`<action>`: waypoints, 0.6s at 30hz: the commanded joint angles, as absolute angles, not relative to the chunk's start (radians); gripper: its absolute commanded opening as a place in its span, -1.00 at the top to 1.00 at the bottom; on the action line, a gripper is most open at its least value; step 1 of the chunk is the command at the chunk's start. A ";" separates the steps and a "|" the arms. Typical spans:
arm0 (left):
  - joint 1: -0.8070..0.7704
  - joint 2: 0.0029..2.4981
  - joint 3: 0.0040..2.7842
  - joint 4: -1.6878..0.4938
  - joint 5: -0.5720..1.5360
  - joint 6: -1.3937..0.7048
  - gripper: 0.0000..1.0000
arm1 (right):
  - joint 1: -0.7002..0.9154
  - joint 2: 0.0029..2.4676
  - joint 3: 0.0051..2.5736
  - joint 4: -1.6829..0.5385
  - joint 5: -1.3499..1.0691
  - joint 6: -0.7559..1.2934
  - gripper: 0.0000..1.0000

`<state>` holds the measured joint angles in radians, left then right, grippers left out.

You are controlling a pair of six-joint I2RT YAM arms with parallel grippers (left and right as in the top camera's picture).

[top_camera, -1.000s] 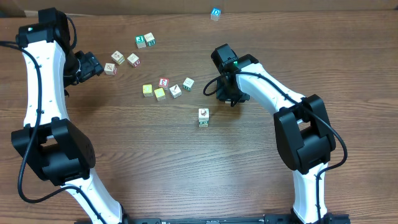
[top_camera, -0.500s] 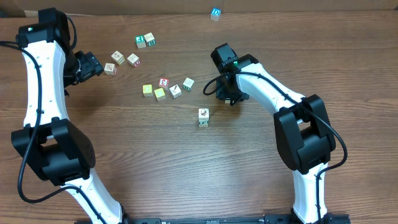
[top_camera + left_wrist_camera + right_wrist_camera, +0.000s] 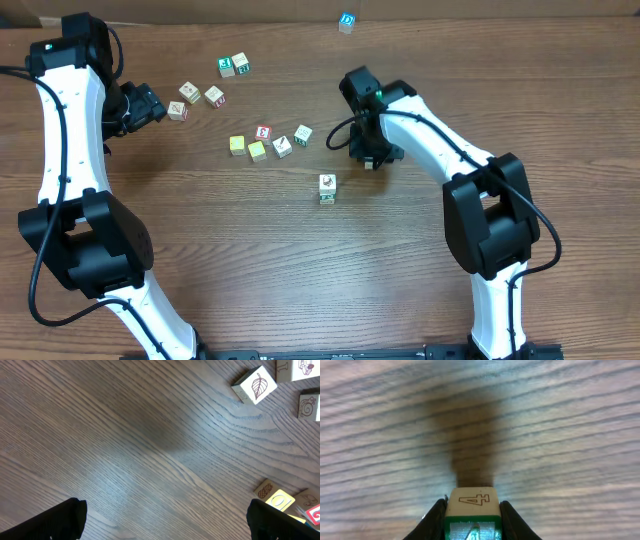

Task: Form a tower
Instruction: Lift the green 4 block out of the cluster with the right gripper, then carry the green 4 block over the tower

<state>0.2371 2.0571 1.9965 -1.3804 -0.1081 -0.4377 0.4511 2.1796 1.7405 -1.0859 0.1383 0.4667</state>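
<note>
Found right claw (image 3: 472, 522) clenched on "4" cube (image 3: 472, 501), left claw (image 3: 150, 104) released.
Needed squaring over tower (image 3: 327, 188), then gentle lowering.

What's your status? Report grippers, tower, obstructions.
Left gripper open, empty. Right gripper shut on green-edged 4 cube. Tower a short stack, apart from it. Nothing between them.

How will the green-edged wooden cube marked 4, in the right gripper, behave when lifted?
Probably stiff: the green-edged wooden cube shows crisp square edges in the right gripper. Likely light, being small. Its smooth faces, pinched on two sides only, might slip or pivot.
</note>
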 commanded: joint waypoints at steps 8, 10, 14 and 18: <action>0.235 2.042 2.009 -1.379 -0.107 -0.433 -0.98 | 0.485 2.047 1.976 -1.285 0.122 0.466 0.57; 0.235 2.042 2.009 -1.380 -0.107 -0.434 -0.99 | 0.500 2.017 1.978 -1.298 0.104 0.470 0.57; 0.235 2.042 2.009 -1.379 -0.107 -0.433 -0.99 | 0.532 1.972 1.978 -1.311 0.055 0.472 0.57; 0.235 2.042 2.009 -1.379 -0.107 -0.433 -0.99 | 0.567 1.958 1.978 -1.336 0.047 0.496 0.56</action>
<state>0.2375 2.0571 1.9965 -1.3804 -0.1085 -0.4377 0.5453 1.9873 1.9522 -1.3270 0.0704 0.4717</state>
